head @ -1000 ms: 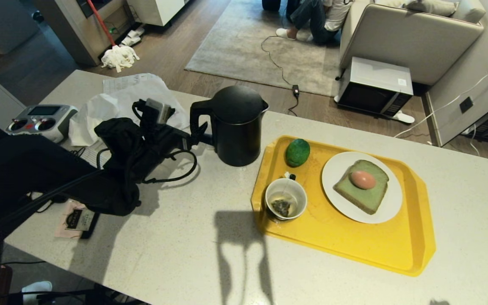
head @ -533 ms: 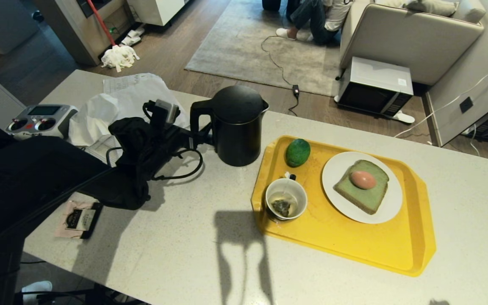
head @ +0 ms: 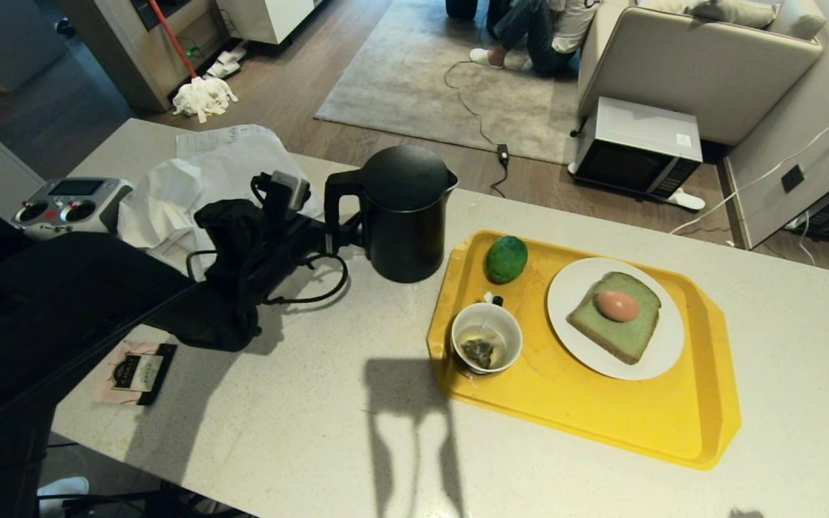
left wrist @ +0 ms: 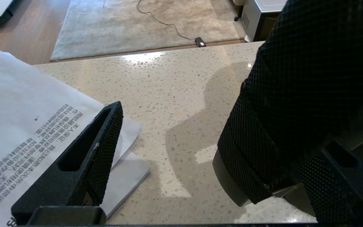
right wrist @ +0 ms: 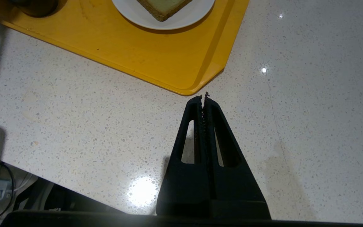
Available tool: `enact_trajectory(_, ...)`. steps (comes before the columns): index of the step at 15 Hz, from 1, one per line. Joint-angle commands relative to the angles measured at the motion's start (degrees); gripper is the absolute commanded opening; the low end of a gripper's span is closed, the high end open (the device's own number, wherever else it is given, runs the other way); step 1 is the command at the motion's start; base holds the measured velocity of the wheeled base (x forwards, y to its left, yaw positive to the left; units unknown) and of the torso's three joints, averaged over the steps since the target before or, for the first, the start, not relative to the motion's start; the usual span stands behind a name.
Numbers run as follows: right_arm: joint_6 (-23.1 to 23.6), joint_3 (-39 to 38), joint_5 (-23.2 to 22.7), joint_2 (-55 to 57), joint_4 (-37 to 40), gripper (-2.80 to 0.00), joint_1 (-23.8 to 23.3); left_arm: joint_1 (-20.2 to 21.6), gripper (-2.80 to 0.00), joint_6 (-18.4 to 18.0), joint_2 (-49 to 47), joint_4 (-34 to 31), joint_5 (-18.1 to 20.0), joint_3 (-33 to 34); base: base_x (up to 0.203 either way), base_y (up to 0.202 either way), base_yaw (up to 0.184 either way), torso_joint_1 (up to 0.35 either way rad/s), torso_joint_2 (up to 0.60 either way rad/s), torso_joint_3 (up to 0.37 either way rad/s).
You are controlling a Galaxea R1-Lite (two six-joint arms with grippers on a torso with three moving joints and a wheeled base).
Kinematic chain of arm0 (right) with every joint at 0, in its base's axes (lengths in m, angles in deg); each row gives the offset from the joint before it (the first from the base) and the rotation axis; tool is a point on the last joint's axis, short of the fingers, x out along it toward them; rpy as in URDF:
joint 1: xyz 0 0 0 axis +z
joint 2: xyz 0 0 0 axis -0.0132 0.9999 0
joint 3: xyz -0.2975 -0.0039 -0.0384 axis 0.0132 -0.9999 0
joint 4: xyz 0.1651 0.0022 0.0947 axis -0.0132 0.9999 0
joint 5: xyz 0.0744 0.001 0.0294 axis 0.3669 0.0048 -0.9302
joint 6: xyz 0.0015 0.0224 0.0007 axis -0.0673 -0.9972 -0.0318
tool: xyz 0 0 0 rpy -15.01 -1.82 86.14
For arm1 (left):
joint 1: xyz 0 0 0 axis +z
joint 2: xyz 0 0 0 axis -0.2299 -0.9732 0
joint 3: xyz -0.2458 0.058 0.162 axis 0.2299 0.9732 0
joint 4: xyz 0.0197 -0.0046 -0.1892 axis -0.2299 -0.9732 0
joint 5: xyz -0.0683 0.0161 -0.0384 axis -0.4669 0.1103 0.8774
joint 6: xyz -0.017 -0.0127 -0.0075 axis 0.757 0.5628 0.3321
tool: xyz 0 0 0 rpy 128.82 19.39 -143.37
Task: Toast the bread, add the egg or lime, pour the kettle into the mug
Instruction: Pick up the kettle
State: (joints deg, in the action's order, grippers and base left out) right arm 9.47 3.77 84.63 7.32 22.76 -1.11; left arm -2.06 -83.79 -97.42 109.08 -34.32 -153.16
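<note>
The black kettle (head: 404, 216) stands on the counter, its handle (head: 334, 205) turned toward my left arm. My left gripper (head: 337, 236) is open at the base of that handle. In the left wrist view the kettle (left wrist: 301, 94) fills the side by one finger, and part of its handle reaches in between the fingers (left wrist: 90, 151). On the yellow tray (head: 587, 417) are the lime (head: 506, 259), the mug (head: 486, 338) with a tea bag in it, and a white plate (head: 663, 352). The bread (head: 619, 334) lies on the plate with the egg (head: 617, 305) on top. My right gripper (right wrist: 204, 96) is shut and empty, above the counter by the tray's corner (right wrist: 187, 90).
Papers (head: 220, 162), a grey remote controller (head: 69, 205) and a small packet (head: 137, 370) lie on the counter's left part. Beyond the counter are a rug, a sofa, a microwave (head: 634, 147) on the floor and a seated person (head: 537, 29).
My left arm has moved right, closer to the kettle's handle, fingers still open. The kettle, the tray's things and the right arm have not moved.
</note>
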Motion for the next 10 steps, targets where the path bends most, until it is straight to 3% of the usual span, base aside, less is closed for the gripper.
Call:
enact_trajectory(1, 0.04, 0.01, -0.03, 0.02, 0.03, -2.80, -0.03, -0.14, 0.00, -0.08, -0.22, -0.36, 0.15, -1.57, 0.000, 0.000, 0.000, 0.000, 0.00, 0.000)
enact_trajectory(10, 0.04, 0.01, -0.03, 0.02, 0.03, -2.80, 0.00, -0.38, 0.00, -0.08, -3.27, -5.66, 0.43, -10.33, 0.000, 0.000, 0.000, 0.000, 0.00, 0.000)
